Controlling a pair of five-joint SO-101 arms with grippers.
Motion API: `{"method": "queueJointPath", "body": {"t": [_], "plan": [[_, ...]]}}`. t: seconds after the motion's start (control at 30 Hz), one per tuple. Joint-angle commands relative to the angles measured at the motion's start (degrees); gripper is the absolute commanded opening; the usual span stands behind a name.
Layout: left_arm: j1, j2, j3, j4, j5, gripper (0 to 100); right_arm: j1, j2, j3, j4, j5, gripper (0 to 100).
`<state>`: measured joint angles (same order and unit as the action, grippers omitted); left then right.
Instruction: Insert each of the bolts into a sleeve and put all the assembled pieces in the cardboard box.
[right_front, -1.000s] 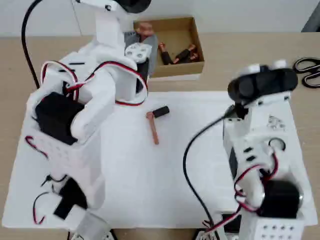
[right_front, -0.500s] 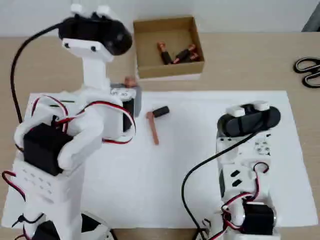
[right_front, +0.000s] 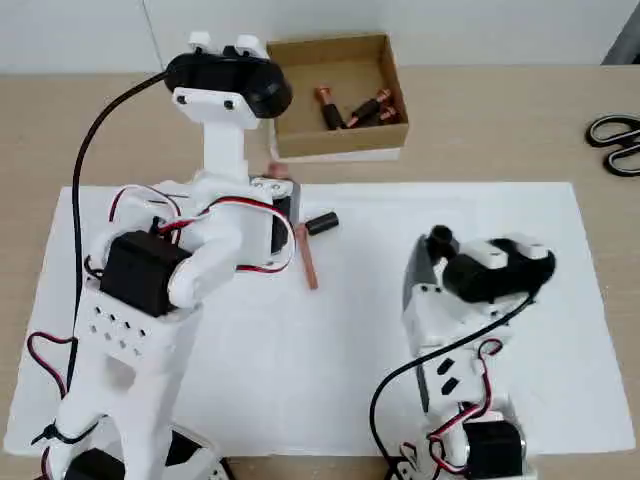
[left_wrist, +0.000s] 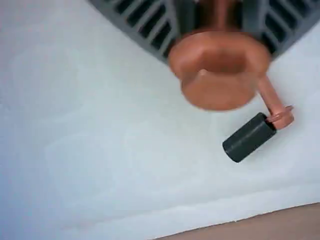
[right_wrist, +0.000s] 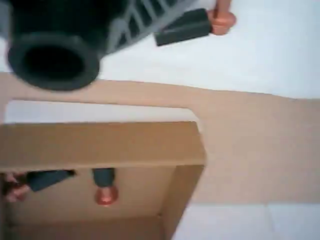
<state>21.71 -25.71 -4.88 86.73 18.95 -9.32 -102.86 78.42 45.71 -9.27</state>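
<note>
White paper (right_front: 340, 350) covers the worktop (right_front: 480, 120); left end effector (right_front: 281, 196) clamps a bolt (left_wrist: 220, 67), right end effector (right_front: 420, 262) grips a sleeve (right_wrist: 52, 59); line up their axes before pushing.

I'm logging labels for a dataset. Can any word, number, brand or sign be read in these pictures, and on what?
None can be read. The box, the sheet, and the loose bolt and sleeve lying on it bear no writing.

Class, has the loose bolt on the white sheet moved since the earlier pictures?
No. The bolt keeps its place beside the black sleeve, below the cardboard box.
</note>
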Motion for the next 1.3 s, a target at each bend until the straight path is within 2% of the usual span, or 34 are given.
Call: {"method": "queueJointPath", "body": {"t": [0.0,0.4,0.73,0.8,0.87,0.97,1.17,1.27], "plan": [[-0.44,-1.93,0.57,-2.02,1.67,0,-2.33,-1.01,0.97,-4.09,0.62,0.4],[-0.44,-1.93,0.66,-2.46,6.07,0,-1.1,-1.01,1.76,1.54,0.44,0.4],[0.53,-1.76,2.24,-16.53,3.78,0,-4.18,-1.01,1.76,4.09,0.53,0.4],[3.78,-2.02,3.82,-14.77,3.16,0,-5.14,-1.01,1.76,4.09,0.53,0.4],[6.68,-3.78,2.59,-9.32,2.02,0,-5.76,-1.1,1.67,4.09,0.53,0.4],[7.65,-9.76,0.48,-2.64,1.93,0,-6.46,-1.1,1.76,3.65,0.53,0.4],[2.73,-21.45,14.81,-2.02,3.25,0,-14.11,-1.1,2.02,4.0,0.53,0.4],[2.37,-28.66,26.07,-6.77,2.55,0,-17.1,-1.1,2.02,4.0,0.53,0.4]]}}
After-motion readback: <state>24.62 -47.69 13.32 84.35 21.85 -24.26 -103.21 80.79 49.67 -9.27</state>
